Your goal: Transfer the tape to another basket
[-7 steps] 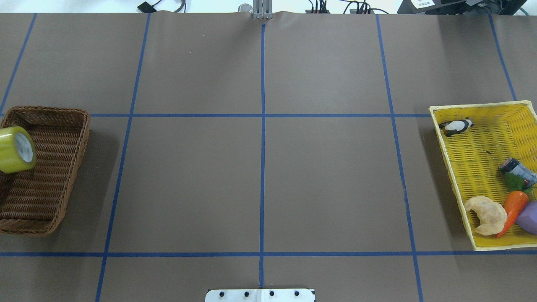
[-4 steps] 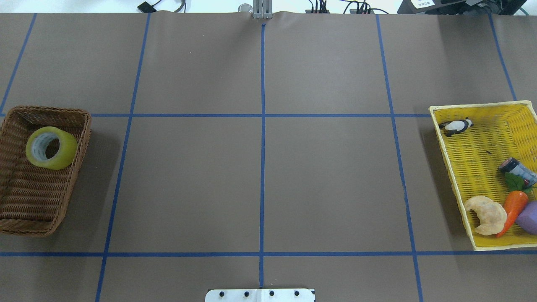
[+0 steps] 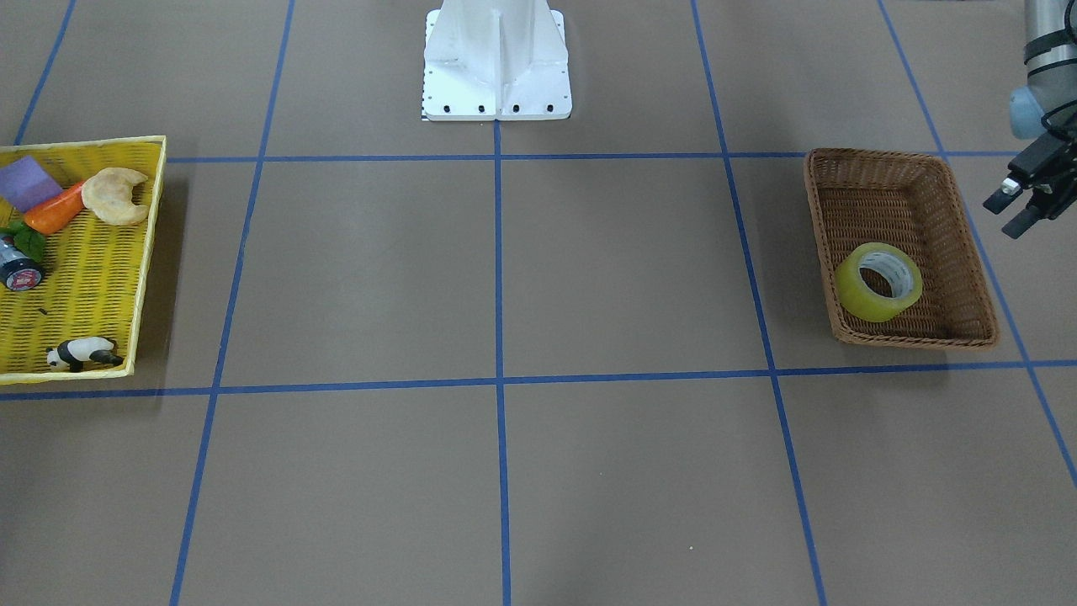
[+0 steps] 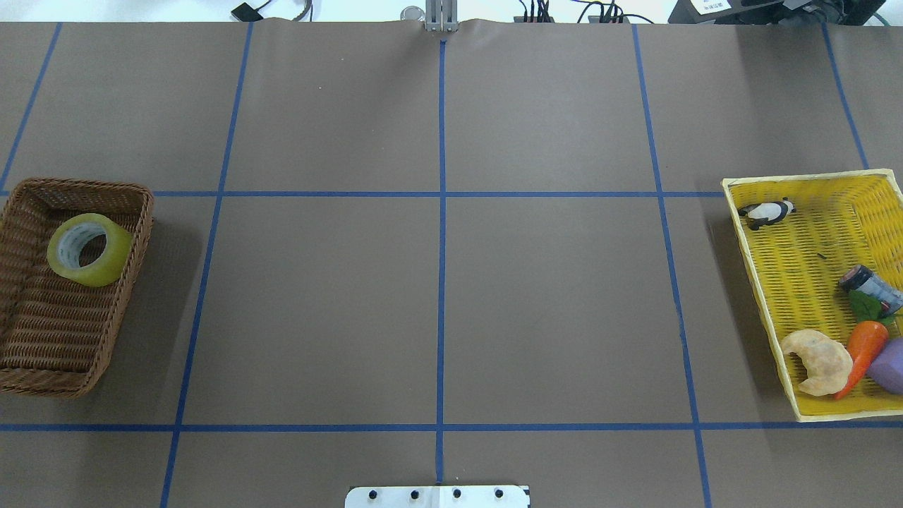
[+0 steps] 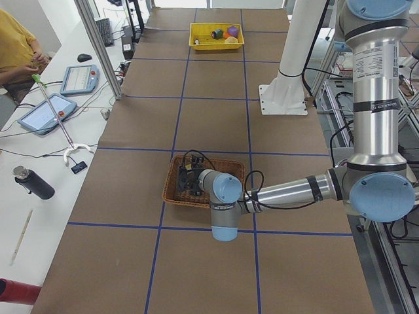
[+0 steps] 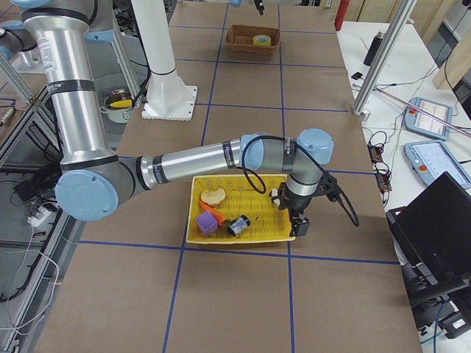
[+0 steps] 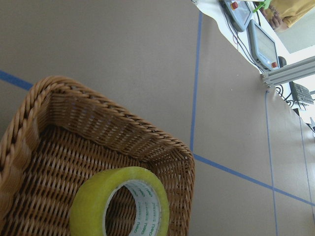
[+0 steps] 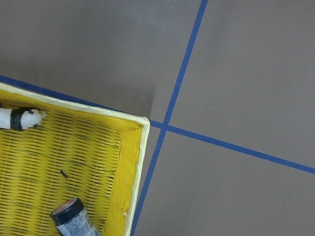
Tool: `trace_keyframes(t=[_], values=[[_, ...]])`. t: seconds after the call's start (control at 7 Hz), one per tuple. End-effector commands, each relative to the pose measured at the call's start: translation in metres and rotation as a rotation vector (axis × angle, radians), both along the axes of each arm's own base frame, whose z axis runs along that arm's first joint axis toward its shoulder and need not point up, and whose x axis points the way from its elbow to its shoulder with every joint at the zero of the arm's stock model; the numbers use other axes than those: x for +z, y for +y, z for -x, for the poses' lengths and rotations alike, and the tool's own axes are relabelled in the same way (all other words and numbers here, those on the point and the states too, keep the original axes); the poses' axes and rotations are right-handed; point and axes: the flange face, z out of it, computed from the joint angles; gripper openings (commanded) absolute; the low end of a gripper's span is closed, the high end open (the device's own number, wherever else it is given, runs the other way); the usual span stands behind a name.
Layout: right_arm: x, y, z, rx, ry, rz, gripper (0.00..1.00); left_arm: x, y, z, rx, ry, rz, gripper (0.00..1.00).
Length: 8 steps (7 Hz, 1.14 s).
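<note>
The yellow-green tape lies tilted in the far part of the brown wicker basket, leaning toward its right wall. It shows the same in the front view and close up in the left wrist view, inside the basket. My left gripper hangs beside the basket, open and empty, apart from the tape. My right gripper shows only in the right side view, at the yellow basket's edge; it is open.
A yellow woven basket at the table's right end holds a panda figure, a dark bottle, a croissant, a carrot and a purple block. The white robot base stands mid-table at my side.
The tape was at the brown basket's left edge a second ago. It has dropped into the basket and come to rest against the right wall.
</note>
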Motion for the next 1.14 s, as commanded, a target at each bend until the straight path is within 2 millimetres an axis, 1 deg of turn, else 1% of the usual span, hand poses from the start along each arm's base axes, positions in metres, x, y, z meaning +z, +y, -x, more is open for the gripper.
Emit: trace_keyframes(t=[0.0, 0.14, 0.29, 0.43, 0.57, 0.71, 0.86, 1.0], values=[[0.001, 0.0, -0.002, 0.004, -0.001, 0.003, 1.0, -0.024, -0.031, 0.036, -0.046, -0.231, -0.104, 0.98], [0.003, 0.002, -0.004, 0.006, -0.002, 0.006, 1.0, -0.037, -0.044, 0.058, -0.043, -0.363, -0.144, 0.98], [0.007, 0.004, -0.007, 0.012, 0.0, 0.013, 1.0, -0.028, -0.052, 0.076, -0.017, -0.49, -0.16, 0.98], [0.007, 0.005, -0.009, 0.016, 0.0, 0.013, 1.0, -0.009, -0.058, 0.086, 0.006, -0.645, -0.173, 0.98], [0.009, 0.006, -0.011, 0.02, 0.004, 0.017, 1.0, 0.009, -0.062, 0.089, 0.074, -0.741, -0.144, 0.98], [0.014, 0.01, -0.013, 0.023, 0.004, 0.026, 1.0, 0.029, -0.062, 0.094, 0.185, -0.8, -0.092, 0.98], [0.017, 0.012, -0.014, 0.025, 0.004, 0.03, 1.0, 0.043, -0.063, 0.095, 0.286, -0.83, -0.035, 0.98], [0.022, 0.016, -0.014, 0.025, 0.004, 0.039, 1.0, 0.056, -0.059, 0.096, 0.345, -0.807, 0.074, 0.98]])
